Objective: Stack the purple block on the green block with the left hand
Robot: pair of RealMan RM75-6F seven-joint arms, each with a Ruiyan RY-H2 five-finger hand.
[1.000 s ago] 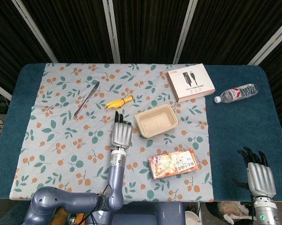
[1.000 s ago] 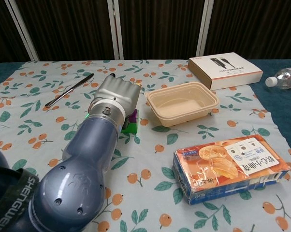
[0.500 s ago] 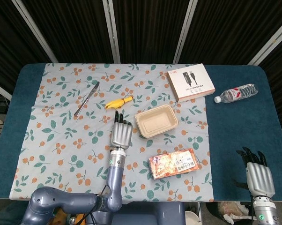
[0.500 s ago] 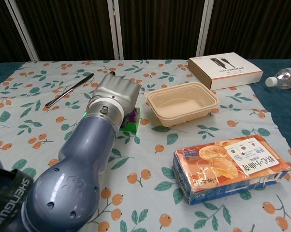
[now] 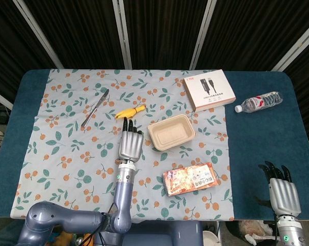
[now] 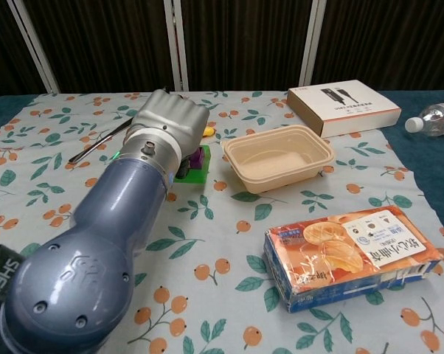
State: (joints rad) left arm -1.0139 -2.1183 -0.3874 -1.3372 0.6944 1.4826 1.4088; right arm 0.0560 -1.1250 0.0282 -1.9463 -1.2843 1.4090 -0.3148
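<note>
Tablecloth with fruit print; left robot hand seemingly grips purple block, right open.

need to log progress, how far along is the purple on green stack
Looks nearly done: in the chest view the purple block sits on the green block. In hand: the left hand holds them, lifted off the table. Left: setting them down and pulling the hand clear.

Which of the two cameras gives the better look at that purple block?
The chest view: part of the purple block peeks out beside the left hand, above the green block. In the head view the hand covers both blocks completely.
</note>
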